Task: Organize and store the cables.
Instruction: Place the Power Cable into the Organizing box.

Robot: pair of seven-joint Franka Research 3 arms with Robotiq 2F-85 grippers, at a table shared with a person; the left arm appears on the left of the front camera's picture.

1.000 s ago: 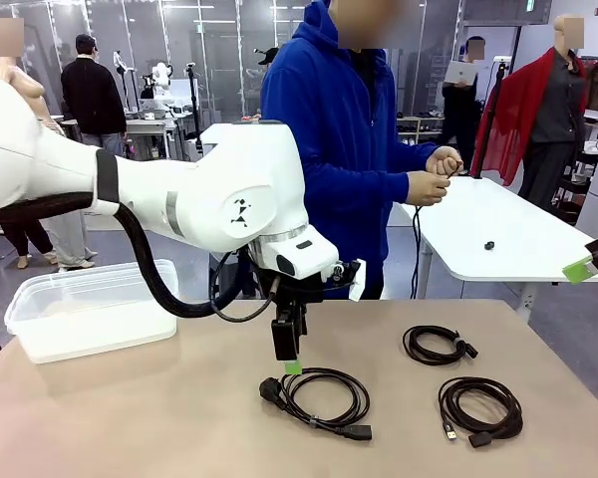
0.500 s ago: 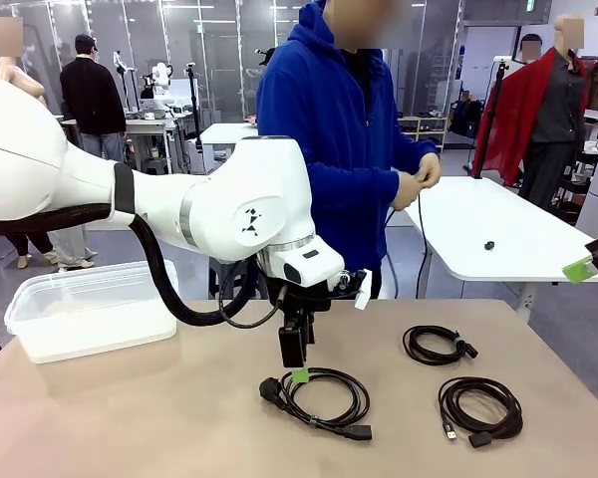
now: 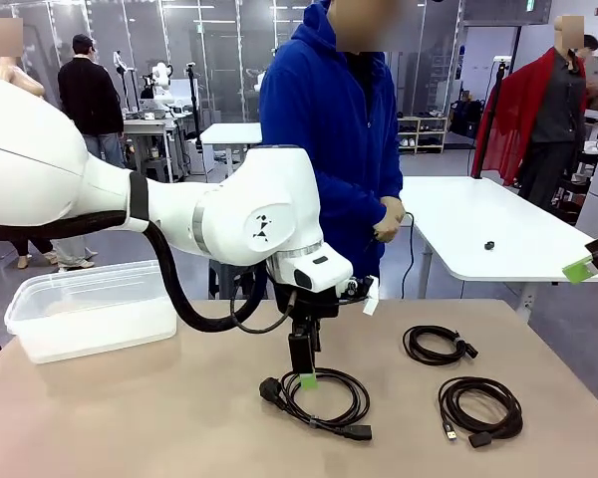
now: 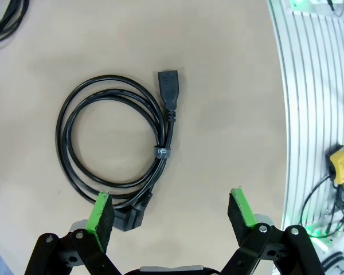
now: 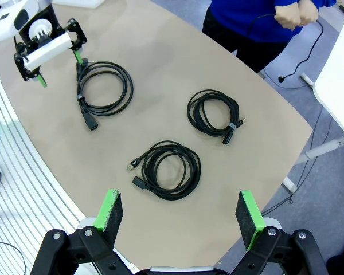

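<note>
Tub (image 3: 90, 311) well left of cables (image 3: 357, 432)

My arm (image 3: 229, 214) is white, my fingers (image 4: 103, 223) black with green pads. The cables (image 3: 357, 432) are black on the plain tan table (image 3: 130, 418) (the person's hoodie (image 3: 329, 129), at twelve o'clock, is blue).

Three coiled cables on the counter (image 3: 130, 418): left coil (image 3: 319, 398), far coil (image 3: 437, 345), right coil (image 3: 480, 408). A fourth cord (image 3: 411, 254) dangles from the person's hands (image 3: 389, 221), so that's four in all. One clear plastic bin (image 3: 100, 334). Two grippers: left gripper (image 4: 169, 206), right gripper (image 5: 175, 209).
</note>
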